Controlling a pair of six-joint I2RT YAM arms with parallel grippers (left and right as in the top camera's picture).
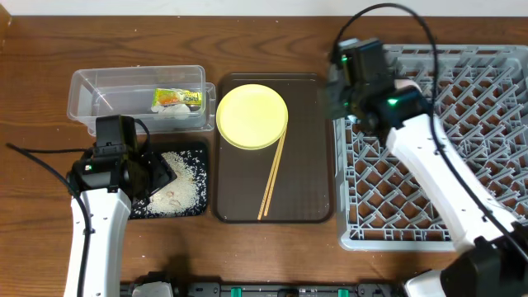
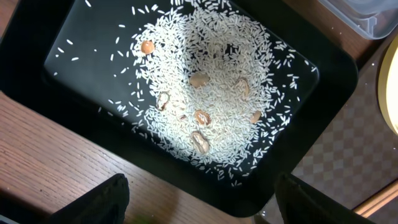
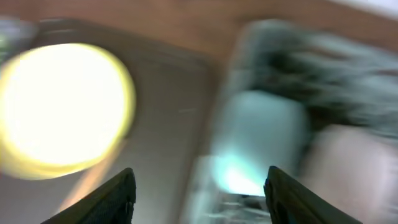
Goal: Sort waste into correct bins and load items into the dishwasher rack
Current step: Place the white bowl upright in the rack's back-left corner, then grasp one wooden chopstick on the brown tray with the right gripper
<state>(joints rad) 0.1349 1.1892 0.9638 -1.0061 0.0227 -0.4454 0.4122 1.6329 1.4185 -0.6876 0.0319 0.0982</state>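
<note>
The black tray (image 1: 196, 150) holds loose white rice (image 1: 177, 188); in the left wrist view the rice (image 2: 205, 81) lies heaped with a few brown bits in this tray (image 2: 74, 43). My left gripper (image 1: 161, 175) hovers open and empty over the tray's near edge (image 2: 205, 211). The clear tub (image 1: 136, 82) holds the green-and-orange wrapper (image 1: 177, 99) and the white tissue (image 1: 175, 115). The yellow plate (image 1: 252, 115) and chopsticks (image 1: 272, 177) lie on the brown serving tray. My right gripper (image 1: 337, 99) is open and empty (image 3: 199, 199) at the grey rack's (image 1: 445, 198) left edge. Its blurred view shows the plate (image 3: 62, 106) and a light blue shape (image 3: 261, 137).
The brown serving tray (image 1: 309, 165) sits between the black tray and the rack. The right arm covers the rack's upper left corner. The cup and the bowls are not clearly seen. The left arm's cable loops out over the table at the far left (image 1: 33, 153).
</note>
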